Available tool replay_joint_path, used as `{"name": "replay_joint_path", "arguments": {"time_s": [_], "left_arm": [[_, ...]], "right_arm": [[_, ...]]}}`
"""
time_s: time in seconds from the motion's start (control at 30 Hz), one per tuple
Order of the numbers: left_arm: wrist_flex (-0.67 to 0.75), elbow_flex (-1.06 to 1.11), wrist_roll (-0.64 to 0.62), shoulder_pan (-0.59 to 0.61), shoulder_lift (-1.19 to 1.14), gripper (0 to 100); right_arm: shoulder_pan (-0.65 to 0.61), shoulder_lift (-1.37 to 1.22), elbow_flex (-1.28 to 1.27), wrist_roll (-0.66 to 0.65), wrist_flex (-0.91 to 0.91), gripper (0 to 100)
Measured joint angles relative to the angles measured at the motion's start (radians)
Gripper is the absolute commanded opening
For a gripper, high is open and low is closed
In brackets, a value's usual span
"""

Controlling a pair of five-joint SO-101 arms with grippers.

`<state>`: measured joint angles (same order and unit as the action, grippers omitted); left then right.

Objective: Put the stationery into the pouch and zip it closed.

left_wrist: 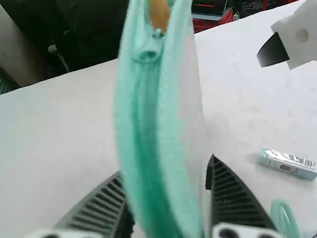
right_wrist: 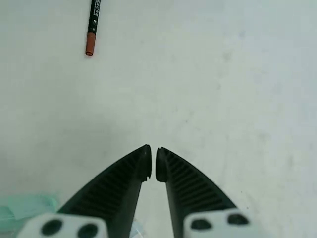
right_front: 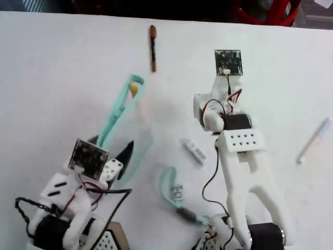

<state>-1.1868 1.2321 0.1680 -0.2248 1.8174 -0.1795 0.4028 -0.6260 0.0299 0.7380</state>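
Mint pouch [left_wrist: 158,148], lower end cut off, is clamped in left gripper [left_wrist: 166,171]; right gripper [right_wrist: 153,161], fingertips almost touching, empty, faces a pen [right_wrist: 92,25].

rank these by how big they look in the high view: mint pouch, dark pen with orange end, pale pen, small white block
1. mint-green zip pouch
2. dark pen with orange end and pale slim pen: about alike, not ranked
3. small white rectangular block
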Motion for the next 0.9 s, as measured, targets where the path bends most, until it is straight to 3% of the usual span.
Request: {"name": "replay_joint_path", "arguments": {"time_s": [0.23,0.37,0.5,0.6,0.73,0.9], "left_arm": [[-0.069,-0.209,0.000,0.003,0.005,23],[0.006,-0.169,0.000,0.000,0.005,23],[0.103,-0.055,0.000,-0.003,0.005,22],[0.129,-0.037,0.000,-0.003,0.005,16],[0.140,-0.035,0.000,-0.003,0.005,7],[0.140,-0.029,-0.005,-0.003,0.005,7]], "right_arm": [[-0.009,0.003,0.141,-0.034,0.187,2.5],[-0.044,0.104,0.302,-0.054,0.338,2.5],[-0.166,0.255,0.525,-0.118,0.482,2.5],[-0.319,0.275,0.697,-0.196,0.580,4.3],[-0.437,0.170,0.895,-0.213,0.713,16.7],[-0.511,-0.054,1.145,-0.175,0.870,13.5]]}}
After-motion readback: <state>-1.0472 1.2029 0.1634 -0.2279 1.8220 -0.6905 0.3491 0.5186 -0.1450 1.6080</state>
